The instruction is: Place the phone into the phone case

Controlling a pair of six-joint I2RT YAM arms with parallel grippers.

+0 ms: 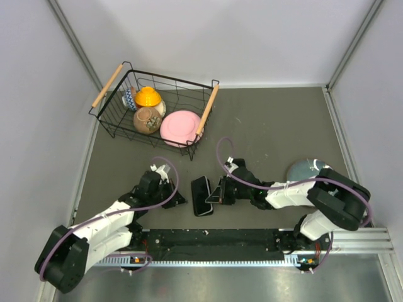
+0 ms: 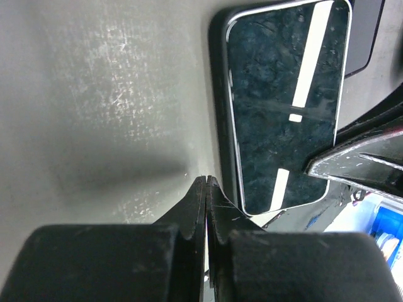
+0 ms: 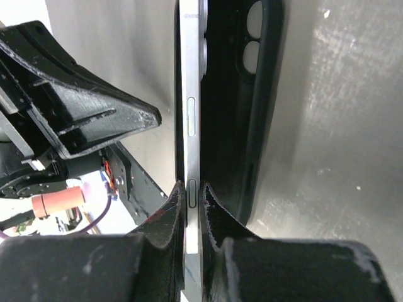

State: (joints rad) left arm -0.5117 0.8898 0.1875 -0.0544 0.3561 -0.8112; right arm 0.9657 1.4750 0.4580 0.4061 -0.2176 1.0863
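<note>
Flanking the phone from either side, the left gripper and right gripper meet near the front edge of the grey table in the overhead view, the dark slab lying flat between their tips. A wire basket holding a pink plate and an orange-lidded pot sits well apart at the back left, with a grey dish off to the right. From the left wrist, the left gripper's fingers are pressed together with nothing between them, their tip just beside the phone's near corner. The glossy screen faces up, a black rim runs along its left side, and a finger of the right gripper juts in at the lower right. From the right wrist, the right gripper is clenched on the phone's silver side edge, a button sitting between the fingertips. The black case, with camera cut-outs showing at the top, lies against the phone's right flank; how far the phone sits in it cannot be told. The left gripper's tip points in from the left.
</note>
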